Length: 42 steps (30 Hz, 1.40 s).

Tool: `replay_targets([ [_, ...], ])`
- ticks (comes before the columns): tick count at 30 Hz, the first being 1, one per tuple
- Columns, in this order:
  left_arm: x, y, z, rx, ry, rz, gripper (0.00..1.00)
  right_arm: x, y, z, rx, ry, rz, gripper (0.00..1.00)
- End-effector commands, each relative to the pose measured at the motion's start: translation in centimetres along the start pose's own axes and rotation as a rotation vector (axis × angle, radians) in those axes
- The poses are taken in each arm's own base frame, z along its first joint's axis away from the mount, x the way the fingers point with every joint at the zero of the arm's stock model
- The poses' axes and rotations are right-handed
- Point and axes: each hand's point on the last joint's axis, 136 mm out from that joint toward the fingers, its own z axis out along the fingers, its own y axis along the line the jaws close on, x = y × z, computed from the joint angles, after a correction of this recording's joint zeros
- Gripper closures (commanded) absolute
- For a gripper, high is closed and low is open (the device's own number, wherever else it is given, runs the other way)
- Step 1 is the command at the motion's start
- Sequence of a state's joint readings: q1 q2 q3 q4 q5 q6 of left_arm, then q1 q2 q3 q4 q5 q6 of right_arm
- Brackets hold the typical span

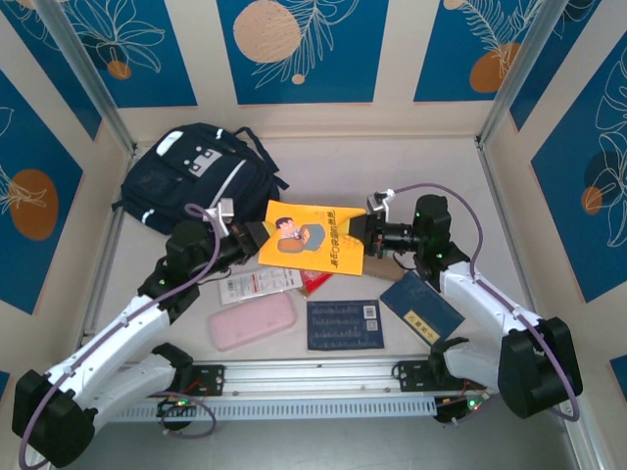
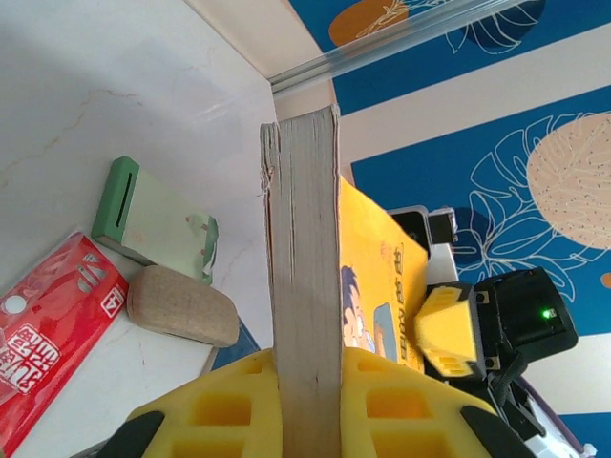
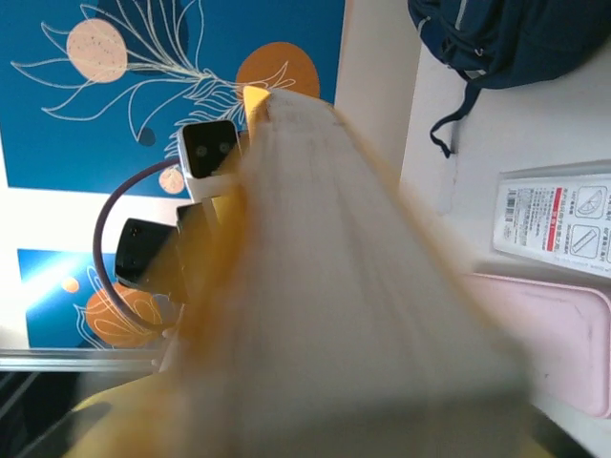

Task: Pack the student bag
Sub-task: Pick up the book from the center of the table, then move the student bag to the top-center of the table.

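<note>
Mid-table, almost a two-handed hold: my left gripper is clamped on the page edge of the yellow book, with the block of pages pinched square between both pads. My right gripper is at the opposite end, at three o'clock of the cover. Its jaws are still closing onto the book, with the yellow finger lying against the cover in the left wrist view. The book hangs clear of the table, cover up.

The student bag lies at ten o'clock of the book, just beyond my left wrist, with its front pocket up. I cannot tell whether its mouth is open.

To do this step well, I judge that one grip alone should carry the book before it travels. One side should let go only once the other is firm. The cover should stay level so the pages don't fan, and the narrow edge should lead toward ten o'clock.

Open table runs from twelve to two o'clock, up to the back wall. The left wall stands close behind the bag, from nine to eleven. From five to seven o'clock lies clutter: a pink pencil case, a navy notebook and a white packet. Lowering the book there would land it on them.
</note>
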<state>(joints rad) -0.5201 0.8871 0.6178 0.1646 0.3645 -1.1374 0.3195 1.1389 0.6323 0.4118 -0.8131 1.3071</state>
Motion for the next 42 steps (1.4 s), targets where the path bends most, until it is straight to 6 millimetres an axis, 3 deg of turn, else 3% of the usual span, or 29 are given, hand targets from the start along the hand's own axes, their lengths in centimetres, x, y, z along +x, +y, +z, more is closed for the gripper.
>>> replay_targets([
  [1,-1.4,-0.9,0.2,-0.029,-0.035,0.097,1.00,0.2,0.8,-0.4,0.005,-0.027,-0.048,0.96],
  [3,-1.7,-0.3,0.2,-0.106,-0.025,0.169,0.95,-0.5,-0.1,-1.3,0.069,-0.089,-0.039,1.00],
  [6,-3.1,1.5,0.1,-0.291,-0.006,0.317,0.57,-1.6,-1.9,-3.4,0.185,-0.194,-0.030,1.00],
  [9,-5.5,3.4,0.5,-0.483,0.019,0.421,0.33,-2.2,-3.4,-5.1,0.295,-0.278,-0.060,1.00],
  [15,-10.7,6.9,4.5,-0.756,0.168,0.571,0.16,-2.4,-4.6,-6.5,0.418,-0.336,-0.128,1.00],
  [22,-15.7,12.1,8.8,-0.975,0.305,0.779,0.13,-2.8,-4.3,-6.7,0.431,-0.349,-0.190,1.00],
  [24,-16.2,14.1,9.5,-1.042,0.361,0.808,0.15,-3.0,-4.3,-6.9,0.436,-0.357,-0.190,1.00],
  [34,-15.8,22.1,10.2,-1.155,0.516,0.746,0.26,-3.0,-4.4,-6.7,0.417,-0.340,-0.188,1.00],
  [37,-15.6,23.4,10.2,-1.177,0.526,0.728,0.32,-3.0,-4.8,-6.4,0.409,-0.332,-0.177,1.00],
  [42,-17.0,23.6,10.2,-1.201,0.474,0.720,0.51,-3.1,-5.0,-6.2,0.397,-0.324,-0.165,1.00],
])
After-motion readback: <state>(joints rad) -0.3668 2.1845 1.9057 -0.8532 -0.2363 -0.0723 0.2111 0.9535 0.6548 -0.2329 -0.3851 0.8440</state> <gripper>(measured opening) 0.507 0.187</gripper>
